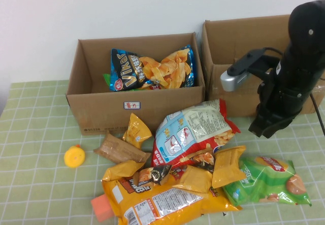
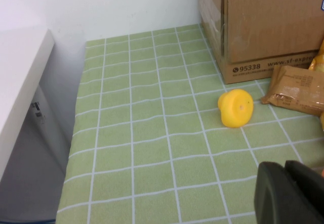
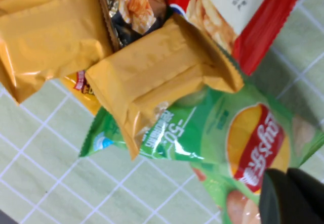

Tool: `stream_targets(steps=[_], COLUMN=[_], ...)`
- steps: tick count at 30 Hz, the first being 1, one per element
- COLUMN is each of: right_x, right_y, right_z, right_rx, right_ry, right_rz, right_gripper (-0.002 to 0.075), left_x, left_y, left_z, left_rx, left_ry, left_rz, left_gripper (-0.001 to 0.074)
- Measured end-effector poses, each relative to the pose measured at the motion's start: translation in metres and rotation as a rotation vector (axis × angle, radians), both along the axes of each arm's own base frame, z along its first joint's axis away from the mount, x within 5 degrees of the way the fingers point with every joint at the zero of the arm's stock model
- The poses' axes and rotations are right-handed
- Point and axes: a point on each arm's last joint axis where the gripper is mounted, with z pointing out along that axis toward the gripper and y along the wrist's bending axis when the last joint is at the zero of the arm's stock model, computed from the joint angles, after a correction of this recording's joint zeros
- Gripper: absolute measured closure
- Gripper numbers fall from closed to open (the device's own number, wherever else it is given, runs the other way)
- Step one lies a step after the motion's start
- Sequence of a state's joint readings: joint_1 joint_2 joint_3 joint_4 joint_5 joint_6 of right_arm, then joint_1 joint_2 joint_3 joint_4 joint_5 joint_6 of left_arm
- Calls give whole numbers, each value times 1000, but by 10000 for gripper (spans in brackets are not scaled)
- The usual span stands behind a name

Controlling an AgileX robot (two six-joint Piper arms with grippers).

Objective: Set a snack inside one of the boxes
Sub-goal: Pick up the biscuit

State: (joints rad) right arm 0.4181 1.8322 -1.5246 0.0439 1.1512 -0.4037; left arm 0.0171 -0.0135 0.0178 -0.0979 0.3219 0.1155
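above the green chip bag [image 1: 266, 180], the right gripper [image 1: 267, 128] hovers, seemingly empty, fingers unreadable; left gripper [image 2: 291, 193] parked, likewise unclear; left box [image 1: 101, 110] holds snacks.

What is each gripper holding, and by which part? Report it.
Nothing is visibly held. The right gripper hangs above the green chip bag; the left gripper sits raised away from the yellow toy. Neither touches a snack.

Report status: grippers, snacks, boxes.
Right gripper above green chip bag, nothing held. Left gripper parked away from yellow toy. Left box holds chips; snack pile in front.
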Motion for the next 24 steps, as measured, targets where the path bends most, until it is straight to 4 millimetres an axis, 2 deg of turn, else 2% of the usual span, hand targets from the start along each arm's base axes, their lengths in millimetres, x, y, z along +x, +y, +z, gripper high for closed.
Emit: stream_targets(steps=[5,17,20,24], right_x=[-1,-8,-16,-39], right_y=[0,4,3,6], right_z=[-10,-17,-27,-44], right_rx=[-23,21,34,52], right_ry=[73,145,200,228], right_rz=[-37,-73,-87,-85], right_gripper=[725,726,726,726], left_x=[0,0,0,0], left_y=[0,0,0,0], left_z=[0,0,0,0], left_rx=[0,0,0,0], left_ry=[0,0,0,0], left_rz=[0,0,0,0], left_gripper=[737,738,738,738])
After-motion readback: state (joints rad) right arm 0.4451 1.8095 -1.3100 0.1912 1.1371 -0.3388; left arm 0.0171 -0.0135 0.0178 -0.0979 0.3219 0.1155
